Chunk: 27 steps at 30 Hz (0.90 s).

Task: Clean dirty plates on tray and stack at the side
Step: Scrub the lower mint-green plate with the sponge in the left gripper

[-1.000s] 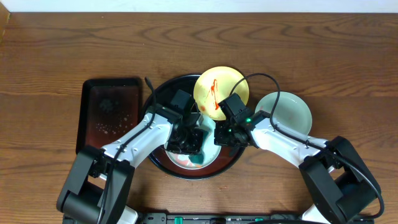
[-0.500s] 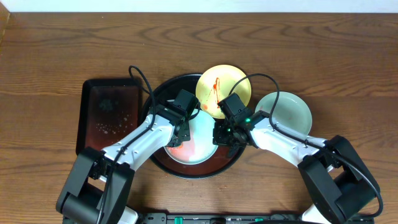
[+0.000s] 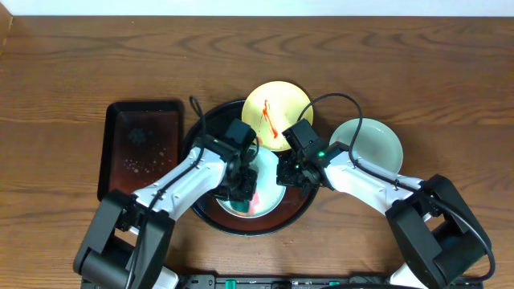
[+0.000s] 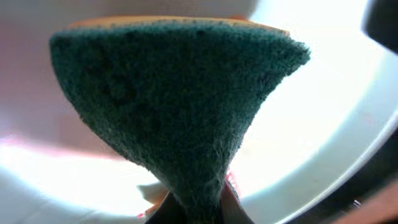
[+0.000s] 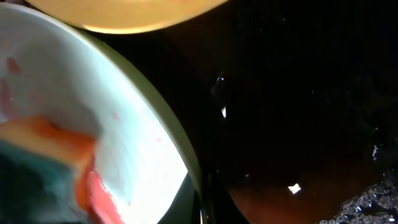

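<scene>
A pale mint plate (image 3: 267, 164) with red sauce smears lies in the round black tray (image 3: 265, 227). My left gripper (image 3: 243, 186) is shut on a green sponge (image 3: 250, 201) and presses it on this plate. In the left wrist view the sponge (image 4: 180, 106) fills the frame, pinched in my left gripper (image 4: 193, 208). My right gripper (image 3: 287, 178) is shut on the plate's right rim (image 5: 186, 155), which runs into the jaws of my right gripper (image 5: 202, 208). A yellow plate (image 3: 277, 116) with red streaks rests on the tray's far rim. A second mint plate (image 3: 368, 144) sits right of the tray.
A rectangular black tray (image 3: 143, 148) lies left of the round tray on the wooden table (image 3: 401, 64). The round tray's dark reddish base (image 5: 298, 124) shows wet glints to the right of the held plate.
My left gripper swept the sponge up and left across the mint plate, then back down toward its near side. The yellow plate shifted slightly. The right gripper stayed put.
</scene>
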Available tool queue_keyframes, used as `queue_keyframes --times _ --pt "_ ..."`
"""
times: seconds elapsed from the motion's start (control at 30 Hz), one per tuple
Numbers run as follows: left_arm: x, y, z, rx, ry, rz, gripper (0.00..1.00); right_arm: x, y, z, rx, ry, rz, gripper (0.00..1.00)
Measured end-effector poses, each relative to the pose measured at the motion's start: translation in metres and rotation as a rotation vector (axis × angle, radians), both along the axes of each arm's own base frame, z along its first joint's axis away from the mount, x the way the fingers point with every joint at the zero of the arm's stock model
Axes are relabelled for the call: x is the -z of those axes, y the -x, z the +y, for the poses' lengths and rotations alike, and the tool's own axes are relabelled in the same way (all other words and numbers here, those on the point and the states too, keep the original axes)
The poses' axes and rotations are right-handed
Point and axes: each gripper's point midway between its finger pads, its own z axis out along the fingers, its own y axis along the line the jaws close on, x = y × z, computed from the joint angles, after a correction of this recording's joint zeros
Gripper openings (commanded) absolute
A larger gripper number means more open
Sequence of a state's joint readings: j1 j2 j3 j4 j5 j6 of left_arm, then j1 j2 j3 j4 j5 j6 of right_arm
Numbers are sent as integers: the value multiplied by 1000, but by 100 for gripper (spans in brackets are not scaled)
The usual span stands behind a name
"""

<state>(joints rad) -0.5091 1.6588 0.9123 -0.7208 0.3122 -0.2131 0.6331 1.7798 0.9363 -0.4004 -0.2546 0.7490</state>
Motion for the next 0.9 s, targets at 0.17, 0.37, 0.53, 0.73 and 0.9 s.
queue_keyframes --times 0.17,0.37,0.53,0.73,0.9 --pt "0 -21 -16 46 69 -104 7 0 1 0 -3 3 2 1" --pt "-1 -67 -4 -10 -48 -318 7 0 1 0 -4 -2 6 1" --pt "-1 -79 35 -170 -258 -383 7 0 1 1 -5 -3 6 1" --pt "1 -53 57 -248 -364 -280 7 -1 0 1 -4 -3 1 1" --pt "4 -29 46 -192 -284 -149 7 0 0 0 -3 0 -3 1"
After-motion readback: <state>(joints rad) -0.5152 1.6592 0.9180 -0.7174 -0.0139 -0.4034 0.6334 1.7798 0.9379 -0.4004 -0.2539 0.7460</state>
